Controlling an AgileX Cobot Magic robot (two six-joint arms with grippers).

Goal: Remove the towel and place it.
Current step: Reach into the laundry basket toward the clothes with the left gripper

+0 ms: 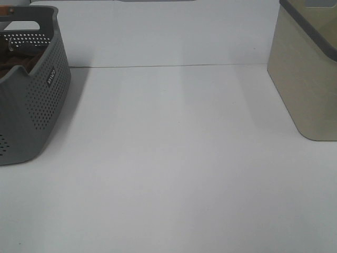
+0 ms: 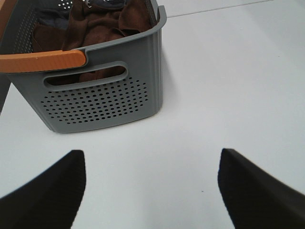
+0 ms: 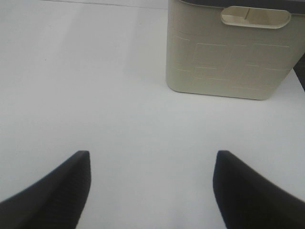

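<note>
Exterior high crops the grey perforated plastic basket (image 1: 42, 100) at far left; the reddish-brown plush towel (image 2: 100, 28) lies crumpled inside, mostly hidden. Left gripper (image 2: 150, 153) and right gripper (image 3: 151, 152) gape wide, empty.

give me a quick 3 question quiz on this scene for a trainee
1. True or false: the towel is out of the basket.
2. The left gripper is: A open, B shut on the towel, C shut and empty.
3. Fill in: the right gripper faces a ___ bin.
Key: 1 false; 2 A; 3 beige.
</note>
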